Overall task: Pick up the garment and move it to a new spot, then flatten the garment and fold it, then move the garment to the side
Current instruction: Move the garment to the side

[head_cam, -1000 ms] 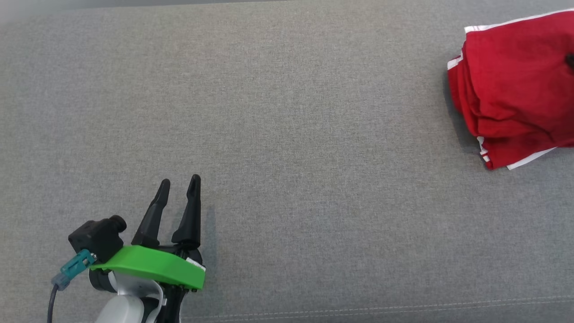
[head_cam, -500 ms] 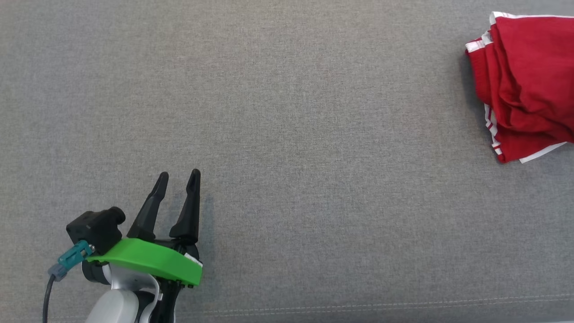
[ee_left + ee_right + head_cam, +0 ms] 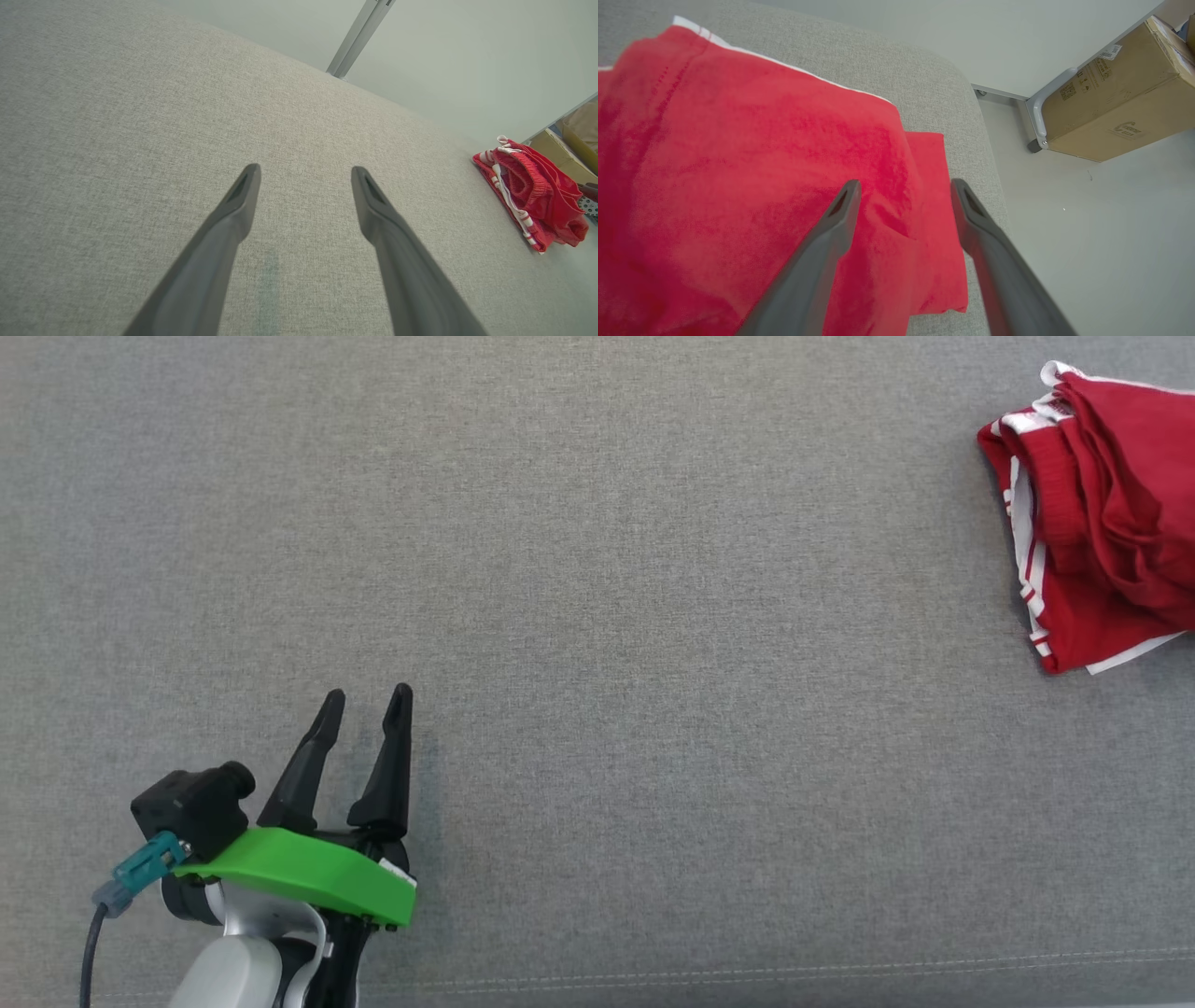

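A red garment with white trim [image 3: 1092, 523] lies bunched at the far right edge of the grey fabric surface [image 3: 653, 616]; in the left wrist view the garment [image 3: 532, 196] is a small heap at the right. My left gripper [image 3: 366, 695] rests at the lower left, far from the cloth. It is open, with bare fabric between its fingers [image 3: 303, 170]. In the right wrist view my right gripper [image 3: 904, 185] is open just above the red garment [image 3: 738, 186], near its right-hand corner. I cannot tell whether its fingers touch the cloth.
The surface ends in a rounded corner [image 3: 971, 116] just past the garment, with pale floor beyond. A cardboard box [image 3: 1111, 93] on a grey metal frame stands on that floor. A stitched seam [image 3: 840, 971] runs along the front edge.
The garment's left edge has drawn to the right and the cloth has bunched narrower. My left gripper has drifted slightly left and stays open.
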Available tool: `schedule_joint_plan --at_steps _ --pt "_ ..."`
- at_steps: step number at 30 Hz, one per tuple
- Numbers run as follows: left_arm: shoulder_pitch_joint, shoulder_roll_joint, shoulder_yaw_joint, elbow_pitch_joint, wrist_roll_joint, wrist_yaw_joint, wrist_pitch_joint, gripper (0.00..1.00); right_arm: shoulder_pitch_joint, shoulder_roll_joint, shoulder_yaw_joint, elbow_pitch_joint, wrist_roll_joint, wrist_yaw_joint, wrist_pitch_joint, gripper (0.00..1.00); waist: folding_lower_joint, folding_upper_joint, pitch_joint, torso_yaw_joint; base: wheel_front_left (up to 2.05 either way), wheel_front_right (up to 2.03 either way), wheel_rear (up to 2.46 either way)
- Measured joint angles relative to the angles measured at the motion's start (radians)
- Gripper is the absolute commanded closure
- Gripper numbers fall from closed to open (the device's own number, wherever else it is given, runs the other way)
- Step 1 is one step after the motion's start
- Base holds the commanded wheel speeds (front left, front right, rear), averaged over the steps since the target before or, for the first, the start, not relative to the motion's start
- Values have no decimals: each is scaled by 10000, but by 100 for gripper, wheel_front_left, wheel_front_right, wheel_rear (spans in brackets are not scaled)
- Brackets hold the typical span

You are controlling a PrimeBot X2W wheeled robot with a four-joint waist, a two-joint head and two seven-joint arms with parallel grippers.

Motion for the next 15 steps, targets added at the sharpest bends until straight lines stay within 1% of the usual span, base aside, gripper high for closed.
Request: schedule_joint_plan --at_steps 13,15 --pt "5 33 221 -52 31 4 86 0 225 470 -27 399 -8 -36 -487 0 0 0 -49 -365 0 0 0" --pt "5 31 226 -50 31 6 84 0 190 529 -88 408 -8 -111 -688 0 0 0 -96 -448 0 0 0"
